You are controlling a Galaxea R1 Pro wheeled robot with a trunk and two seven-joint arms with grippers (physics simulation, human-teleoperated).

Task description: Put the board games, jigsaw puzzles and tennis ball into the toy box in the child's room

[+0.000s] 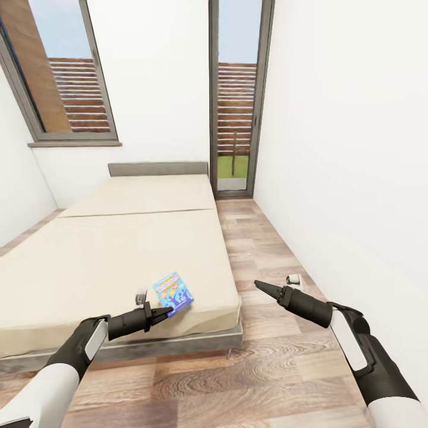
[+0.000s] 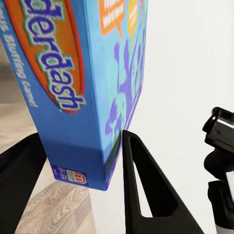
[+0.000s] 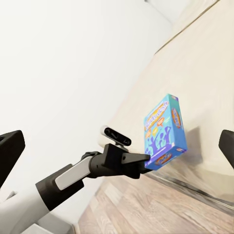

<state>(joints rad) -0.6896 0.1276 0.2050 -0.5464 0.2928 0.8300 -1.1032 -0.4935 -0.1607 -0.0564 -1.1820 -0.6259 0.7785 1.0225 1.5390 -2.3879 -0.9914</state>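
A small blue board game [image 1: 173,293] is pinched at its lower edge by my left gripper [image 1: 159,312], over the near right corner of the bed [image 1: 119,238]. In the left wrist view the blue box [image 2: 83,87] stands between the two black fingers [image 2: 141,185]. The right wrist view shows the box [image 3: 163,131] held upright and tilted beside the mattress edge, casting a shadow on it. My right gripper [image 1: 261,286] hangs over the floor to the right of the bed, its fingers [image 3: 10,146] spread wide with nothing between them.
The bed's grey headboard [image 1: 157,169] stands against the far wall to the right of a window [image 1: 65,77]. A tall glass door [image 1: 235,119] is at the far right. A strip of wood floor [image 1: 267,356] runs between the bed and the white right wall [image 1: 356,148].
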